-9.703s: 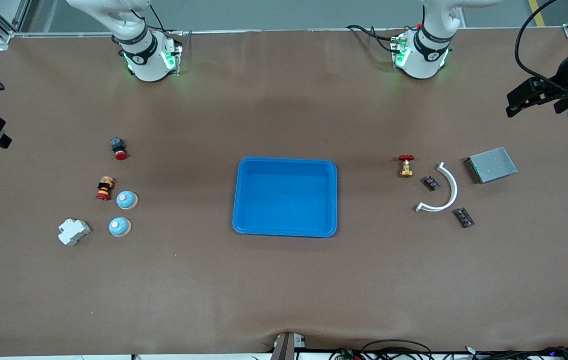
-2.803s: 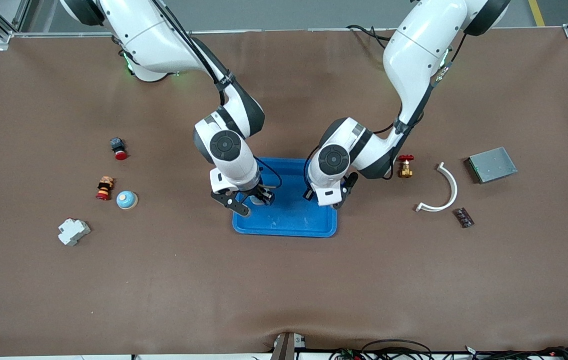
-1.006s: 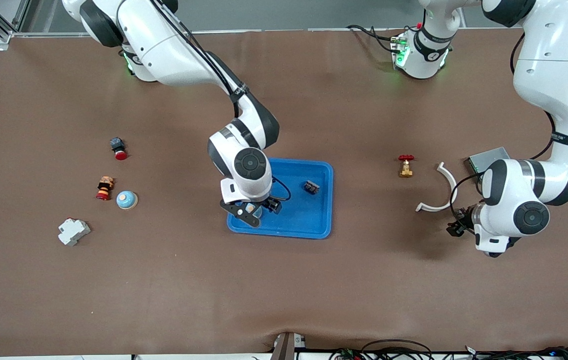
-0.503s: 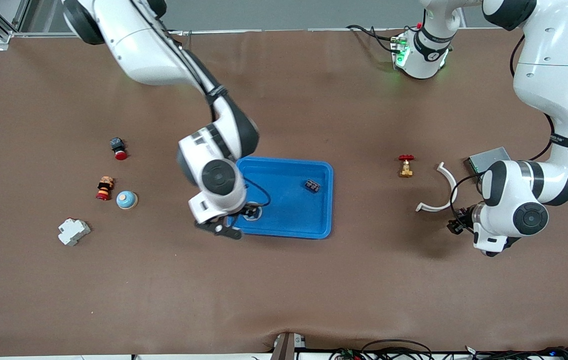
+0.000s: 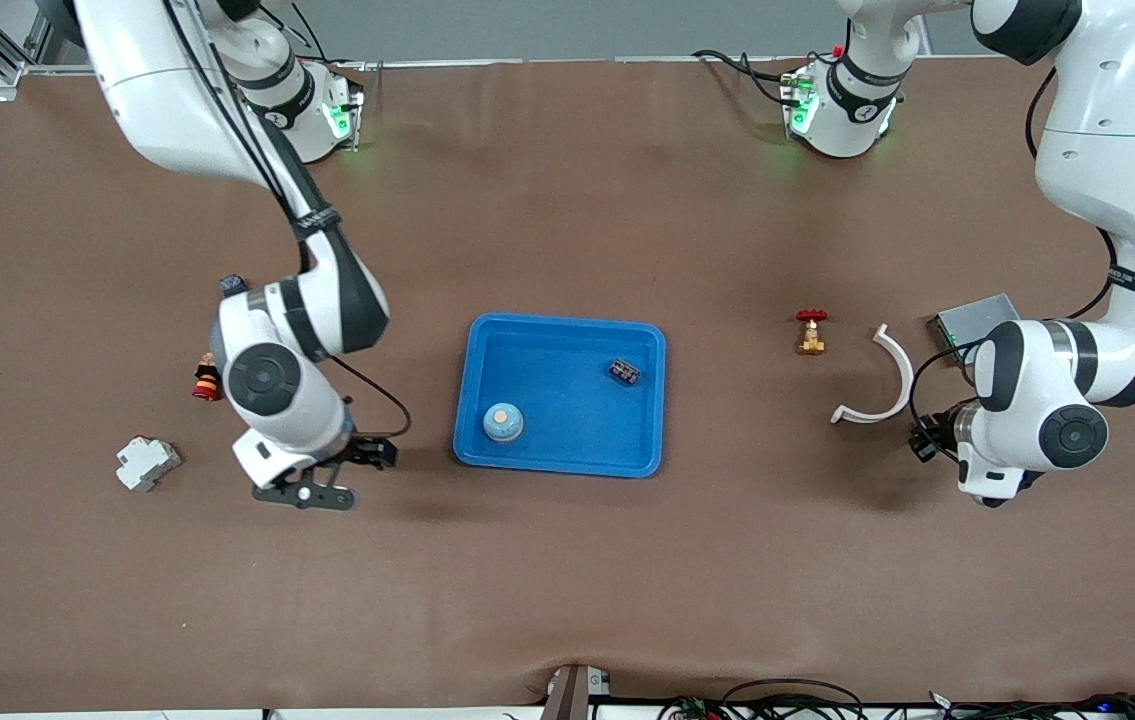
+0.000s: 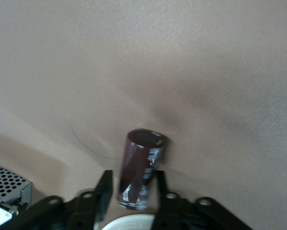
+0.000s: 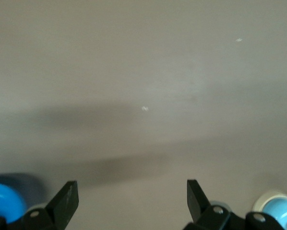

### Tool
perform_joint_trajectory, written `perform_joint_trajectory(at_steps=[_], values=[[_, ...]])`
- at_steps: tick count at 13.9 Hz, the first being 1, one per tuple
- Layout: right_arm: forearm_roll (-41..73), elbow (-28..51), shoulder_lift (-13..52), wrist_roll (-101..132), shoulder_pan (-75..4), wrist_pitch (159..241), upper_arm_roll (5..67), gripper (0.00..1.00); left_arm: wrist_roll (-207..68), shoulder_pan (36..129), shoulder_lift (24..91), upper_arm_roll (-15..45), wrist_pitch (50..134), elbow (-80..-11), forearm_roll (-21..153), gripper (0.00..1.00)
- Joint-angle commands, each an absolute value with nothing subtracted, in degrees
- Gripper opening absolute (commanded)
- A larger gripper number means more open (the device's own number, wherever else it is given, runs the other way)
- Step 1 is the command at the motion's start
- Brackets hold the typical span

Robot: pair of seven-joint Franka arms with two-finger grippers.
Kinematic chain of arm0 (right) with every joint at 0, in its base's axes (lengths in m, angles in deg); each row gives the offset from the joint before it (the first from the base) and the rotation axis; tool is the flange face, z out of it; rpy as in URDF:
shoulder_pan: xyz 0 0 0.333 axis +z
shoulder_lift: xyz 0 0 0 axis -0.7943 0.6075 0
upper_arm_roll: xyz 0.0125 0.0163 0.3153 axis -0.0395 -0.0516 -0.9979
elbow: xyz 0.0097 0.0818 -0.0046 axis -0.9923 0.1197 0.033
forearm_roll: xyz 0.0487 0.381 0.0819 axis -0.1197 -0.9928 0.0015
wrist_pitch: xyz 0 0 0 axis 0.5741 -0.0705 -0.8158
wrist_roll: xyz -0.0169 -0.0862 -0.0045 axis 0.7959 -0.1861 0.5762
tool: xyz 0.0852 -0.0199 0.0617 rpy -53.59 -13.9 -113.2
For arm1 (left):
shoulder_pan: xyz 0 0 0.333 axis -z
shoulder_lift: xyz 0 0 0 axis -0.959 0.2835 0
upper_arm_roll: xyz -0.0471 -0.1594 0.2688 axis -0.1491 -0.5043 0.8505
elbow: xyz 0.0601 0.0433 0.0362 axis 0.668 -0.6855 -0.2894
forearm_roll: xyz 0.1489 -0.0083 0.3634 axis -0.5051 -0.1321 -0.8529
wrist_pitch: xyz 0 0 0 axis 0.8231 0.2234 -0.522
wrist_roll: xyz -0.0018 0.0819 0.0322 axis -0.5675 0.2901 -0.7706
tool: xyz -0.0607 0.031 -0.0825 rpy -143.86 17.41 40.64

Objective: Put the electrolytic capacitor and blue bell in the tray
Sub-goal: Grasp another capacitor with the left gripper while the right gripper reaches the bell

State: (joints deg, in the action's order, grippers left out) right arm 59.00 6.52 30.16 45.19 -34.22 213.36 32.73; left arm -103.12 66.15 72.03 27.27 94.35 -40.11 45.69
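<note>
Now left end effector (image 6: 132, 189) clamps electrolytic capacitor (image 6: 138, 168).

From the front I can't see the left claw (image 5: 930, 443): its arm hides it. The red-capped button (image 5: 206, 381) is half covered.

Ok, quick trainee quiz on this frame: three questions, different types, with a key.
1. True or false: the right end effector is shut on a bell.
2. What does the left end effector grip? A) red-handled valve B) dark capacitor C) white curved piece
3. How many items lie in the tray, and what are they?

Key
1. False: it is open and holds nothing.
2. B
3. Two: a blue bell and a small capacitor.
</note>
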Motion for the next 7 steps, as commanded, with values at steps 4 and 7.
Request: perform_joint_trajectory(at_steps=[4,7], values=[[60.1,29.1,19.6,31.1,-44.3,228.2,31.8,1.00,-103.9,66.7,70.1,27.0,94.0,-40.5,44.7,0.00],[60.1,31.0,20.0,23.2,-49.6,232.5,31.8,1.00,-105.8,67.1,67.9,25.0,93.5,-39.8,45.8,0.00]])
